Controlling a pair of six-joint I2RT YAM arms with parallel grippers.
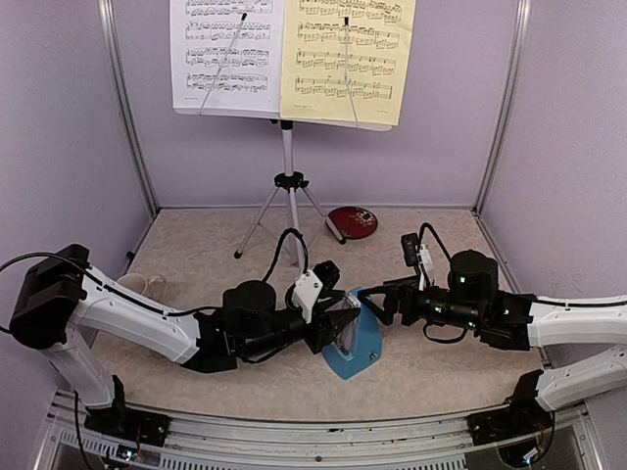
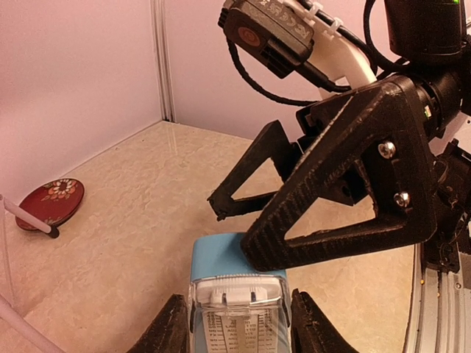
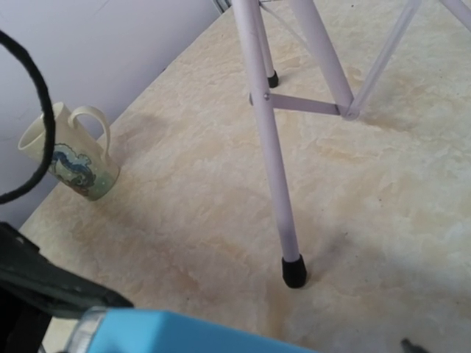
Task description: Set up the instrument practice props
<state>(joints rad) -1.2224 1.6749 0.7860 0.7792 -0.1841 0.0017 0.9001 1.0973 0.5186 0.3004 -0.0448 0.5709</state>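
One blue metronome (image 2: 237, 298), front apparently clear.

**Both arms meet at the metronome, left clamped, right spread**

The left arm (image 1: 127, 308) lies low and reaches the metronome (image 1: 358, 348) from its left side, wrist about level. The left gripper (image 1: 343, 321) has its two dark fingers (image 2: 171, 331) flanking the metronome's clear front, one pressed against each side.

The right arm (image 1: 578, 318) stretches in low from the metronome's right, its wrist also near level. The right gripper (image 1: 370, 305) hangs just off the right side of the metronome's upper part. Its jaws stand wide apart, and the triangular black fingers (image 2: 331, 184) touch nothing.
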